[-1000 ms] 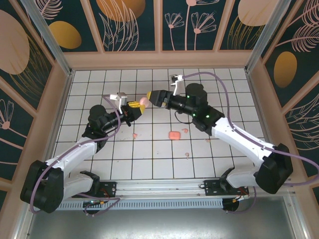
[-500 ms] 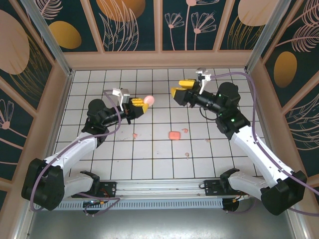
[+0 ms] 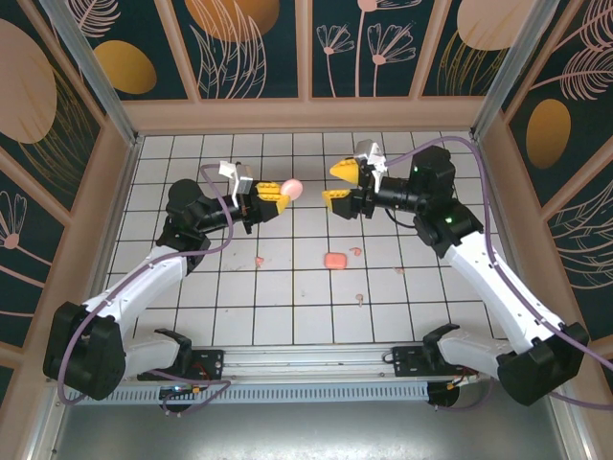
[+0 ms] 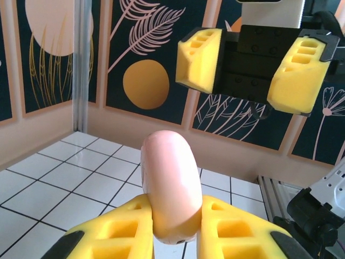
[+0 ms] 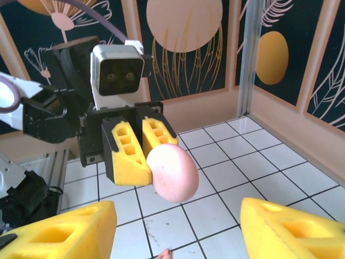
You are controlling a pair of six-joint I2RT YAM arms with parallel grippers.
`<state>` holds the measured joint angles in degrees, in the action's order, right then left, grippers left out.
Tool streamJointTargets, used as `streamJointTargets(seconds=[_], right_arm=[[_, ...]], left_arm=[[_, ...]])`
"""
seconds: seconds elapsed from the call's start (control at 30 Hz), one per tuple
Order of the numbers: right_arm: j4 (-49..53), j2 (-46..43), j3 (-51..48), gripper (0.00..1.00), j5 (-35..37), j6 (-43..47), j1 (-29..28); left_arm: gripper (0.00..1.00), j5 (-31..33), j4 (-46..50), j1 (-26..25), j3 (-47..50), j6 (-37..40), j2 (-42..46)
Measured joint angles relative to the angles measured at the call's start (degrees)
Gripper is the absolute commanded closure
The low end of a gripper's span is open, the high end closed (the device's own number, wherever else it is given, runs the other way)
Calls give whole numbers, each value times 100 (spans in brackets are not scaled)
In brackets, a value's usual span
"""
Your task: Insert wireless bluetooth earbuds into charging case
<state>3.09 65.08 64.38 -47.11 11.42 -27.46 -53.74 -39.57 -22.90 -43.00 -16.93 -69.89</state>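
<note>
The right gripper (image 3: pixel 339 184) has swung back, jaws open, facing the left gripper (image 3: pixel 278 192), whose jaws clamp a smooth pale-pink rounded plastic disc (image 3: pixel 291 189)

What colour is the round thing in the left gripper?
The round disc is pale pink, clearest in the left wrist view.

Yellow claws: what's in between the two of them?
A pink round piece, pinched in the left gripper, then an empty gap to the open right gripper. The top view shows it.
</note>
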Motion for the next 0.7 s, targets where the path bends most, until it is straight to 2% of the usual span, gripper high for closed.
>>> streamJointTargets(seconds=[0.33, 0.7], right_arm=[[1023, 514, 686, 41, -586, 1226, 0], [1506, 1049, 1113, 42, -1080, 1738, -81]], left_arm=[[82, -155, 83, -48, -33, 168, 61], [82, -284, 83, -81, -74, 190, 107]])
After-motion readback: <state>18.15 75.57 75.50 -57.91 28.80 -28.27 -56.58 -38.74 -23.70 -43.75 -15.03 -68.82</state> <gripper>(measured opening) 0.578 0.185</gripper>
